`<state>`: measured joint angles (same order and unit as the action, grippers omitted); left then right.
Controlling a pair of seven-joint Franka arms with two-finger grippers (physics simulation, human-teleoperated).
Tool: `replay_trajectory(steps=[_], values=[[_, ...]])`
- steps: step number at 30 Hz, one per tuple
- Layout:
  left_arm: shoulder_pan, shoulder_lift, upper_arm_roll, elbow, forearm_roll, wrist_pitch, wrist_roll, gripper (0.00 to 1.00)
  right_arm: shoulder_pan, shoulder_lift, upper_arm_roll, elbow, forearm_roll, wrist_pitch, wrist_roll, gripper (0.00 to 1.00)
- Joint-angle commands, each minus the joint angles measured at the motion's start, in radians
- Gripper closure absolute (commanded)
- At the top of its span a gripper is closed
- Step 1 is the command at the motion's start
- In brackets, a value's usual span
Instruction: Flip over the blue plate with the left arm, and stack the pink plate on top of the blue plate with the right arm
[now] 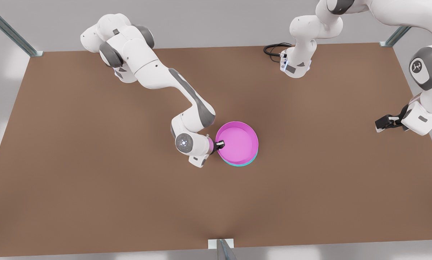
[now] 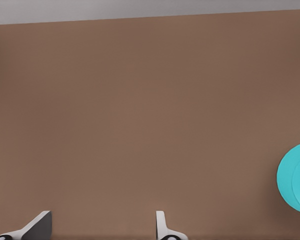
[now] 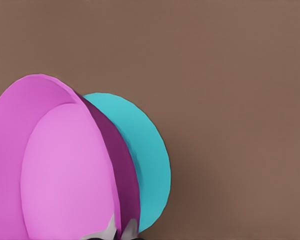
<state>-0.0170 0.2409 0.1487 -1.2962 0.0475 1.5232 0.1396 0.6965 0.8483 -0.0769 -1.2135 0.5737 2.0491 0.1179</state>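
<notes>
The right gripper (image 1: pixel 221 144) is clamped on the rim of the pink plate (image 1: pixel 237 142), on the side toward the front view's left; the right wrist view shows a finger (image 3: pixel 132 229) pinching that rim from either side. The pink plate is held right way up over the blue plate (image 1: pixel 241 164), of which a turquoise crescent peeks out along the near edge. In the right wrist view the blue plate (image 3: pixel 145 165) lies just behind the pink plate (image 3: pixel 60 170), its flat base facing it, so it looks already turned over.

Judging by this, the flip is done and the stacking is at its last stage: the pink plate is still held up, tilted, above the blue one. The next move calls for lowering the plate, then letting go of the rim gently and lifting away without dragging the plate off centre.

The left gripper (image 1: pixel 382 122) waits well apart at the front view's right edge, its fingers (image 2: pixel 162 227) spread and empty, with the blue plate (image 2: pixel 295 177) at the edge of its own view.

The blue plate rests on a bare brown table (image 1: pixel 93 162). Beyond it are pale grey walls and metal frame posts (image 1: pixel 10 30) at the corners
</notes>
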Motion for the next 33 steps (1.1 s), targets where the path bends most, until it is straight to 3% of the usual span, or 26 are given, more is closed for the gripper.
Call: replay_trajectory(steps=[1,8,12,18,20,22,25,33], values=[[0.000,0.000,0.000,0.000,0.000,0.000,0.000,0.00,0.000,0.000,0.000,0.002,-0.014,-0.001,0.006,0.55],[0.000,0.001,-0.001,0.000,0.000,0.002,0.000,0.00,0.000,0.000,-0.001,0.008,-0.014,-0.001,0.006,0.16],[0.000,0.001,0.000,0.000,0.000,0.000,-0.002,0.00,-0.002,0.000,0.000,0.008,-0.014,0.000,0.008,0.00],[0.000,-0.003,0.000,0.000,0.000,-0.002,-0.003,0.00,-0.002,-0.003,0.005,0.020,-0.014,-0.003,0.009,0.00],[-0.001,-0.002,0.000,0.000,0.000,-0.002,-0.003,0.00,-0.051,-0.195,-0.049,0.008,-0.107,-0.315,0.017,0.00],[0.000,0.001,0.000,0.000,0.000,-0.002,-0.006,0.00,-0.204,-0.420,-0.050,0.008,-0.445,-0.622,0.000,0.00],[0.000,0.003,0.000,-0.002,0.000,0.000,-0.006,0.00,-0.420,-0.624,-0.050,-0.122,-0.657,-0.557,-0.199,0.00],[0.000,0.005,0.000,-0.003,0.000,0.000,-0.006,0.00,-0.472,-0.584,-0.050,-0.109,-0.704,-0.610,-0.188,0.00]])
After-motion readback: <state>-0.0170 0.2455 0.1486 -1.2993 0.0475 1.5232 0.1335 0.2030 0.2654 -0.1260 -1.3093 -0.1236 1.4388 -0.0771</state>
